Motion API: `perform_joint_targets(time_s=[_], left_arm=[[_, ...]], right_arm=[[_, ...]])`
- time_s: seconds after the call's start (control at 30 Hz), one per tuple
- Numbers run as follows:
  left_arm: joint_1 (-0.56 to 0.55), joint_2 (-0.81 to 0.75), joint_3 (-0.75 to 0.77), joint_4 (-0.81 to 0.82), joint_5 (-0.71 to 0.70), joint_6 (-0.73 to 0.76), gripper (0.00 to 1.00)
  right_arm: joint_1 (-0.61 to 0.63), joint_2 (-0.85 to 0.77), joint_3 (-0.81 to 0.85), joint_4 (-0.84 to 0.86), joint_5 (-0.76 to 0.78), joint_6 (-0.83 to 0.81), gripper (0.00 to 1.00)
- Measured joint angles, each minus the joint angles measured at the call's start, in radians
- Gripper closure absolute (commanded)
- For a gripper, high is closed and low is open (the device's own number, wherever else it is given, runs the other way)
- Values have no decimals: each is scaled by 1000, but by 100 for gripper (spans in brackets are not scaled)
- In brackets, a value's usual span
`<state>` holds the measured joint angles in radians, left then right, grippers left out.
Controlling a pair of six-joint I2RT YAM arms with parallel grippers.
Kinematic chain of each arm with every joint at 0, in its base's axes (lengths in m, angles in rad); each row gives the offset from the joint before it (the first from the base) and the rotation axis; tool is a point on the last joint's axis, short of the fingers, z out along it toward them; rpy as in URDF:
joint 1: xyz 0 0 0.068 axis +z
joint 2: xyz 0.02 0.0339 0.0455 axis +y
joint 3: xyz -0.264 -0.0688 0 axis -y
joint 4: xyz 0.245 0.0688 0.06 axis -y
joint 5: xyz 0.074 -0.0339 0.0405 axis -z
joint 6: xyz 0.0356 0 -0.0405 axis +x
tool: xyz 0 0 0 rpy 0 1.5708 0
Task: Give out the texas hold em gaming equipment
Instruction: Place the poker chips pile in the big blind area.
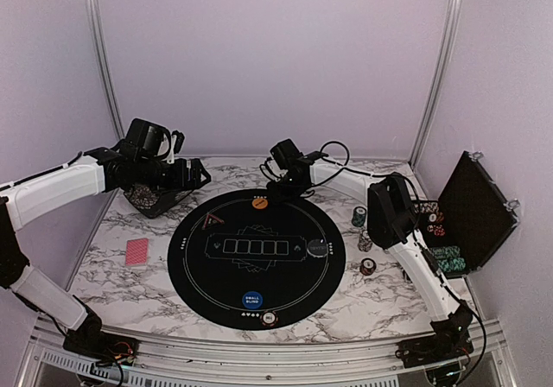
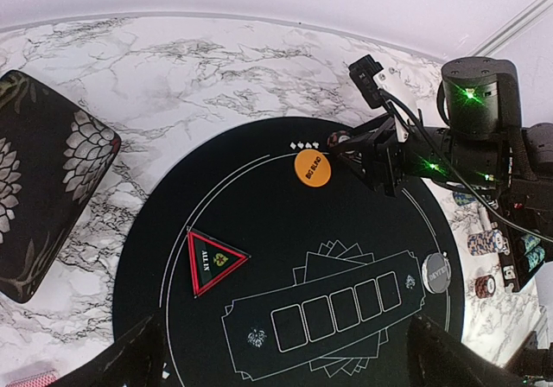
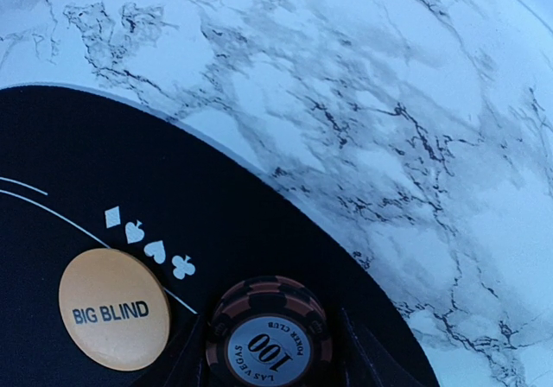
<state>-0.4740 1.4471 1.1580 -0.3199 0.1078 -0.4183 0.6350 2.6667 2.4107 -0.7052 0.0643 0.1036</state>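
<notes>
My right gripper is down at the far edge of the round black mat. Its fingers hug the sides of an orange-and-black striped "100" poker chip, which rests on the mat beside the orange Big Blind button. My left gripper hangs open and empty above the mat's left side. On the mat lie a black triangular All In marker, a grey dealer button, a blue Small Blind button and another chip. Red-backed cards lie on the marble to the left.
An open black chip case stands at the right edge with chips inside. Short chip stacks sit between the case and the mat. A black patterned basket sits at the far left under my left arm.
</notes>
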Motion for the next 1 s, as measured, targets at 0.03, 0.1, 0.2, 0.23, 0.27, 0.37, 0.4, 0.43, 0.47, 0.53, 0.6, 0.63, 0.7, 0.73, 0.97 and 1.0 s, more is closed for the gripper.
perform_joint_targets(time_s=[0.03, 0.1, 0.2, 0.23, 0.27, 0.37, 0.4, 0.43, 0.47, 0.53, 0.6, 0.63, 0.7, 0.73, 0.97, 1.0], left_arm=[[0, 0, 0, 0, 0, 0, 1], [0, 0, 0, 0, 0, 0, 1], [0, 0, 0, 0, 0, 0, 1], [0, 0, 0, 0, 0, 0, 1], [0, 0, 0, 0, 0, 0, 1], [0, 0, 0, 0, 0, 0, 1], [0, 0, 0, 0, 0, 0, 1], [0, 0, 0, 0, 0, 0, 1], [0, 0, 0, 0, 0, 0, 1], [0, 0, 0, 0, 1, 0, 1], [0, 0, 0, 0, 2, 0, 1], [0, 0, 0, 0, 2, 0, 1], [0, 0, 0, 0, 5, 0, 1], [0, 0, 0, 0, 6, 0, 1], [0, 0, 0, 0, 8, 0, 1], [0, 0, 0, 0, 8, 0, 1]], right_arm=[[0, 0, 0, 0, 0, 0, 52], [0, 0, 0, 0, 0, 0, 52], [0, 0, -5, 3, 0, 1, 52], [0, 0, -8, 6, 0, 1, 51], [0, -2, -12, 10, 0, 1, 51], [0, -17, -44, 31, 0, 4, 51], [0, -24, -58, 42, 0, 5, 51], [0, -30, -69, 47, 0, 6, 51], [0, -37, -82, 52, 1, 9, 50], [0, -49, -104, 62, 2, 13, 50], [2, -60, -127, 75, 2, 19, 50], [2, -69, -142, 79, 2, 21, 50], [4, -82, -164, 84, 3, 24, 50], [6, -87, -173, 86, 3, 26, 50], [16, -146, -270, 100, 9, 35, 50], [18, -161, -296, 105, 11, 39, 50]])
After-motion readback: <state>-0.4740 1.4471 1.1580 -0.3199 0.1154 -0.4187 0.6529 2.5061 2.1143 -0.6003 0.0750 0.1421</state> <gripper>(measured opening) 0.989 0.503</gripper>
